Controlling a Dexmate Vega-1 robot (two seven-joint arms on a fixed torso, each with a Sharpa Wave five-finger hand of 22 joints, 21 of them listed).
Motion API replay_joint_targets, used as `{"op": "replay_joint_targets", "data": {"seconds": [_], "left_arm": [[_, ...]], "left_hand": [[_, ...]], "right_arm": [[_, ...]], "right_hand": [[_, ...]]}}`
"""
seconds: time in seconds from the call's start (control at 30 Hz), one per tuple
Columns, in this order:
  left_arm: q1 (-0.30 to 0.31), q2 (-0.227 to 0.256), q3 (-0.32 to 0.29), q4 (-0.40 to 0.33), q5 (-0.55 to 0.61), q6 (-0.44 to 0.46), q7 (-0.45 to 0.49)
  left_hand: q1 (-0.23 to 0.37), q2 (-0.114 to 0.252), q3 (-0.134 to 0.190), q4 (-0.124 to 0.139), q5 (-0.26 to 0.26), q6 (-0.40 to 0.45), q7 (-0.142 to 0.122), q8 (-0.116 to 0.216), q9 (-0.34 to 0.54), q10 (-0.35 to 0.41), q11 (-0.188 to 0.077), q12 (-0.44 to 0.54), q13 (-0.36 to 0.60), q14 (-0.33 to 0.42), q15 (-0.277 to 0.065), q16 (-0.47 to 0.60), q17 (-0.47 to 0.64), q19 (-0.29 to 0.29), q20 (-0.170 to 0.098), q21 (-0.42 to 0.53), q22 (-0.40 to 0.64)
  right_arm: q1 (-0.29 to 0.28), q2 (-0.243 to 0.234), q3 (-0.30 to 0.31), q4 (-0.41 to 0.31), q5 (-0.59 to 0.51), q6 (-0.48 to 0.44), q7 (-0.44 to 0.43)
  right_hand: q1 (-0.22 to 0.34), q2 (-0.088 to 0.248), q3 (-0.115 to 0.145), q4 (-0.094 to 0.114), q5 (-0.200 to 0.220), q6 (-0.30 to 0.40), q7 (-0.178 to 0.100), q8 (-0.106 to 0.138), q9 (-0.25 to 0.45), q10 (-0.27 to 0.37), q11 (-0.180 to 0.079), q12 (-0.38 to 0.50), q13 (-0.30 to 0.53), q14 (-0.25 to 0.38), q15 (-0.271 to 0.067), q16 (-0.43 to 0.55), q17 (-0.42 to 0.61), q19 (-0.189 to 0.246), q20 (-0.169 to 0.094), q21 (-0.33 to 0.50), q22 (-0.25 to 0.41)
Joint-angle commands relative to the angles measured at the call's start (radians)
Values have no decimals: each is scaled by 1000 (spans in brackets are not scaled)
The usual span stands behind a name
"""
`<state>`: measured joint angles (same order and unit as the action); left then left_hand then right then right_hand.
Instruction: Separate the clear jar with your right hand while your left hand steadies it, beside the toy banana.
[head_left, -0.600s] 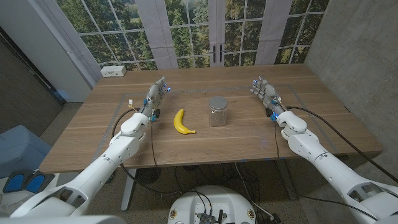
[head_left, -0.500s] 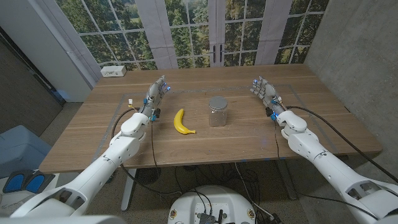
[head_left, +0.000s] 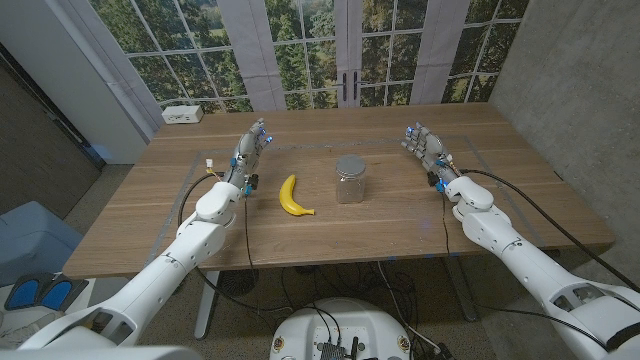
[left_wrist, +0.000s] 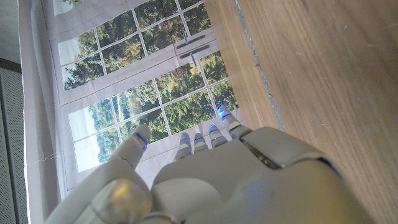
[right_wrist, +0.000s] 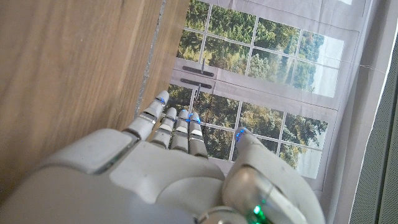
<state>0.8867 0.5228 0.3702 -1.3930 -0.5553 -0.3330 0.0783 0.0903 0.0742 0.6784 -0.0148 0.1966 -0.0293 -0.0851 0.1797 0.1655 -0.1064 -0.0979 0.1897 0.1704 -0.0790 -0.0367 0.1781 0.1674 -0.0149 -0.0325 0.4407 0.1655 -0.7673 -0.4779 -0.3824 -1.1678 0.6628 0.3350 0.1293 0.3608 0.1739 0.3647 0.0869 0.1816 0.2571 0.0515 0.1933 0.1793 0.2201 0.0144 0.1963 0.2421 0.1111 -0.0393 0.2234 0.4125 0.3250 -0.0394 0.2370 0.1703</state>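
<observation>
Two things on the table: a jar (head_left: 351, 179) and a toy banana (head_left: 292, 196), near the middle of the wooden table (head_left: 400, 215).
Jar: clear, short and squarish, with a flat grey metal lid; it stands upright with the lid on, and I cannot tell what, if anything, is inside.
Banana: yellow, curved, lying just beside the jar on the robot's left, not touching it.
Left hand (head_left: 250, 158): released, fingers apart and stretched toward the windows, holding nothing; it sits to the left of the banana, apart from it and well apart from the jar.
Right hand (head_left: 425, 148): also released, fingers spread, holding nothing; it sits well to the right of the jar.
Head view: takes in both arms, the jar, the banana, a white box (head_left: 183, 114) at the table's far left corner, and tall windows (head_left: 300, 45) with trees beyond.
Left wrist view: looks along the palm of the left hand (left_wrist: 211, 180), with blue-lit fingertips (left_wrist: 221, 114), bare wood and the windows.
Right wrist view: looks along the palm of the right hand (right_wrist: 168, 174) with its fingers (right_wrist: 163, 118) straight, against bare wood and the windows.
</observation>
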Motion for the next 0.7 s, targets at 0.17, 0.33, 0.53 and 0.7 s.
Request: {"op": "replay_joint_targets", "data": {"seconds": [0.17,0.33,0.53,0.7], "left_arm": [[-12,20,34,0,82,-39,-14],[-11,43,43,-20,106,-36,-31],[-13,71,53,-48,125,-22,-55],[-19,95,65,-70,147,-5,-75]], "left_hand": [[-9,-115,-57,-84,-9,25,-24,6,6,44,-10,11,5,41,-50,11,3,40,-33,-25,3],[0,-136,-64,-110,-9,11,-32,2,8,41,-4,6,6,53,-36,11,3,50,-10,-35,3],[19,-143,-62,-133,-9,-8,-31,0,8,30,-2,2,7,53,-31,8,4,53,6,-46,4],[33,-151,-62,-147,-10,-20,-30,0,9,25,4,0,8,51,-21,6,5,52,10,-54,5]], "right_arm": [[-50,-27,13,-66,-10,-4,-45],[-70,-38,14,-100,-21,-10,-69],[-96,-50,19,-137,-29,-11,-95],[-117,-60,24,-171,-36,-15,-120]], "right_hand": [[-5,2,5,-8,3,13,5,4,5,12,5,8,0,12,-1,7,1,10,-5,-1,5],[0,-6,7,-20,2,14,9,3,5,16,9,9,-3,15,9,7,-4,12,5,-3,5],[5,-10,9,-31,1,15,12,4,5,20,11,10,-5,18,12,6,-7,14,8,-4,5],[9,-12,11,-38,0,17,15,4,5,21,13,10,-6,19,13,6,-10,16,10,-5,5]]}}
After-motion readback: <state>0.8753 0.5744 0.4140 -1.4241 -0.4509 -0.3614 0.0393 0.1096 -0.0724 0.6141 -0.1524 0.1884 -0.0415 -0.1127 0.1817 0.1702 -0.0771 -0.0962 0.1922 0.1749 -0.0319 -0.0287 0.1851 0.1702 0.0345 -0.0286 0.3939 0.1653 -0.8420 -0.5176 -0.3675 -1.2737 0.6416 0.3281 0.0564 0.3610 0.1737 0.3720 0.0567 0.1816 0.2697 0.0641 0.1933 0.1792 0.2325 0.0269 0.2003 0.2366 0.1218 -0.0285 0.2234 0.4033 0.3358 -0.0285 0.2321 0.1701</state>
